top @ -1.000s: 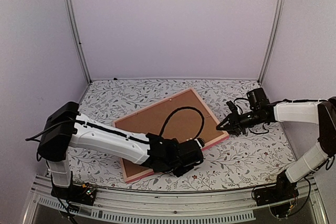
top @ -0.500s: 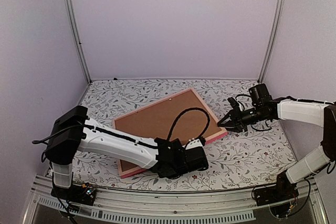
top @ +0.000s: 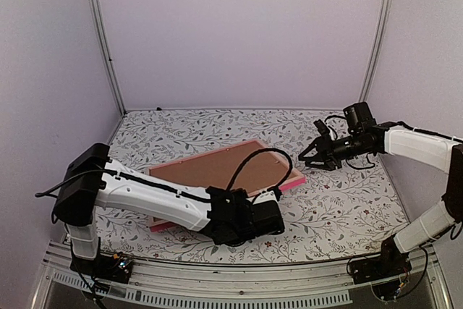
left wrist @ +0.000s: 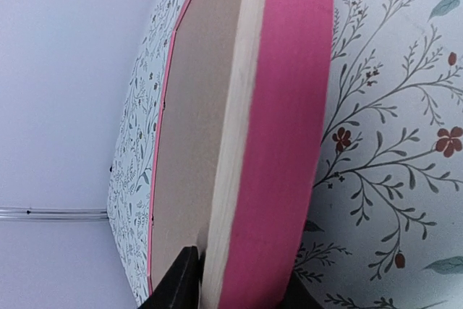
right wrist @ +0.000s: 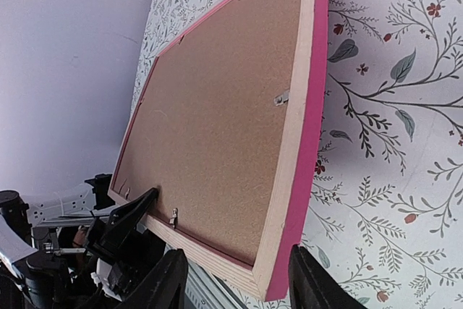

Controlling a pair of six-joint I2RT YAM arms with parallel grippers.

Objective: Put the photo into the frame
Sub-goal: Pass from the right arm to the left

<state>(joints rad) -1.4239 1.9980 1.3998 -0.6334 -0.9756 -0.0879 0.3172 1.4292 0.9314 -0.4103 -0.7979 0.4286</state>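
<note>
Seen from behind: the frame [top: 210,171], large and rectangular, with a thin pink border and pale raw wood along the inner edge, set around a brown cork-like backing board [right wrist: 217,106] pinned by small metal clips [right wrist: 281,97]. Held tilted, back-up, over the floral surface [top: 347,208], towards the near middle, between the two arms. Gripped on the near right part of its rim by the left gripper [left wrist: 235,291], with one of the dark fingers [left wrist: 177,280] on the board side, the other on the pink side, both closed against the edge. Just beyond the right corner, and apart from it, the right gripper [top: 309,158], fingers [right wrist: 163,284] spread wide with nothing held. Front face turned down and out of sight. Near long edge largely covered in the top view by the left arm [top: 145,193] and by a black cable [top: 253,153] looping over the board. Only the fingertips in the left wrist view, cut off at the bottom. The gripped end is lifted clear of the surface. Long axis slanting from near left to far right, with the right corner aimed at the right gripper.
</note>
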